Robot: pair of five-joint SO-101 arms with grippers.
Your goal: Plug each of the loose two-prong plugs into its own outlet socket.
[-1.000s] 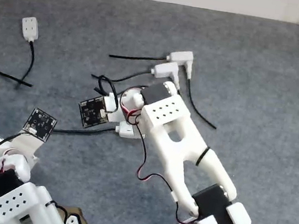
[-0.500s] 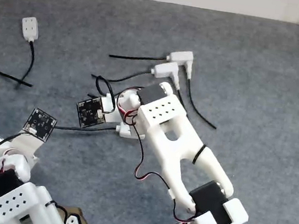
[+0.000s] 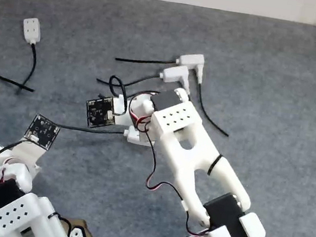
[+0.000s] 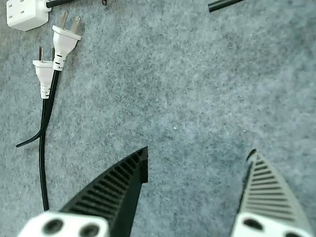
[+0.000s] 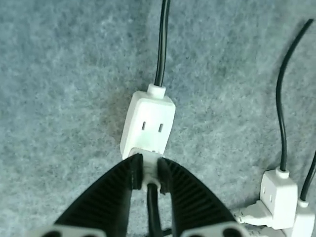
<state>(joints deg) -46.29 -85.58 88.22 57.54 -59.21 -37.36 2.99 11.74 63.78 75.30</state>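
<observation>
At the high view's centre, the right pincer (image 5: 149, 159) clamped a white two-prong plug (image 5: 149, 173) against a white rectangular outlet block (image 5: 148, 123); the left pincer (image 4: 198, 150) gaped above the grey desk (image 4: 197, 74).

We tag this as a robotics lab or maker bench: grey carpet-like mat (image 3: 280, 130) over the table, white plastic right arm (image 3: 188, 152) and left arm (image 3: 15, 210) with bare red-black wiring, exposed circuit board (image 3: 100, 112), loose cords (image 3: 33, 65) scattered around as test pieces.
</observation>
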